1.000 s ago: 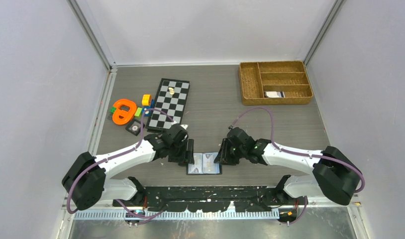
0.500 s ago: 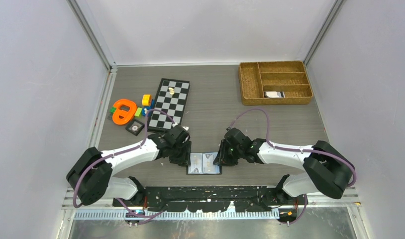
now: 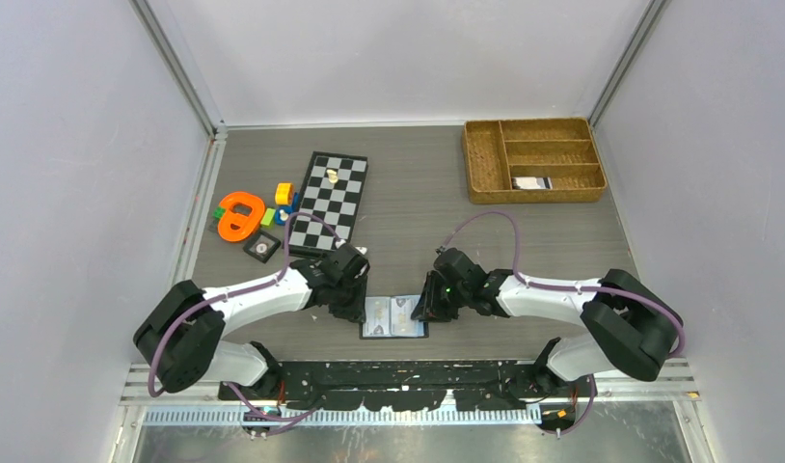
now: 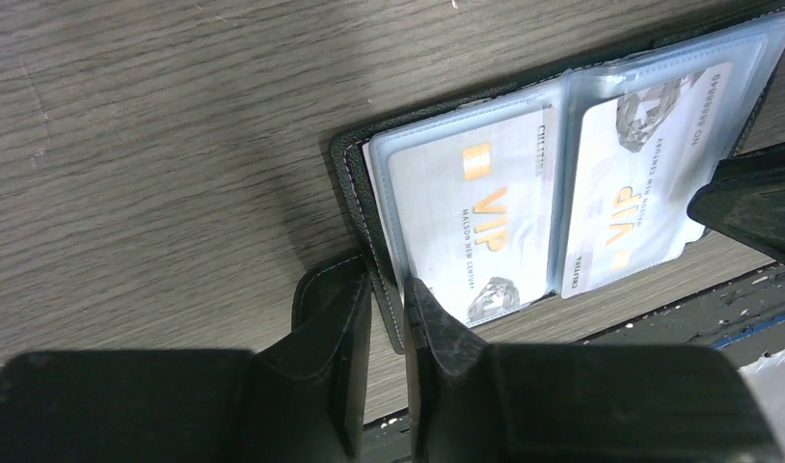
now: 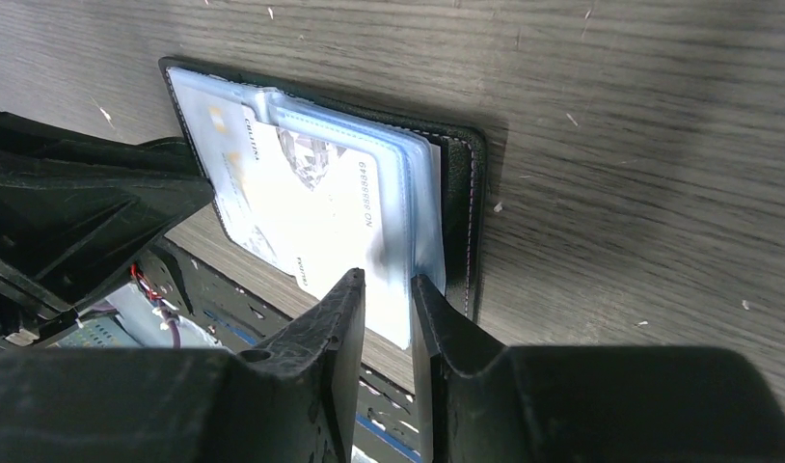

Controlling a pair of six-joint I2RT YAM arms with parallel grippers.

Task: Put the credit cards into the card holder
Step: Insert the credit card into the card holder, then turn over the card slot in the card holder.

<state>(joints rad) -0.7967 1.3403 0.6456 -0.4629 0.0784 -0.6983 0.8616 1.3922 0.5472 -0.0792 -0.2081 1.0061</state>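
The black card holder (image 3: 395,317) lies open near the table's front edge, its bluish inner sleeves facing up. In the left wrist view a whitish credit card (image 4: 475,222) sits in the left sleeve and a second one (image 4: 630,183) in the right sleeve. My left gripper (image 3: 362,307) is at the holder's left edge, and its fingers (image 4: 389,313) are pinched on the leather rim (image 4: 350,183). My right gripper (image 3: 423,306) is at the right edge. Its fingers (image 5: 387,304) are nearly shut on the right card's (image 5: 321,203) near corner, which sticks out of its sleeve.
A chessboard (image 3: 328,201) with a small piece lies at the back left. Orange and coloured toys (image 3: 240,214) lie beside it. A brown woven divided tray (image 3: 475,164) at the back right holds a small card-like thing (image 3: 531,182). The table's front rail runs just in front of the holder.
Both grippers have crept slightly inward against the card holder's two edges. The holder has shifted a little to the left.
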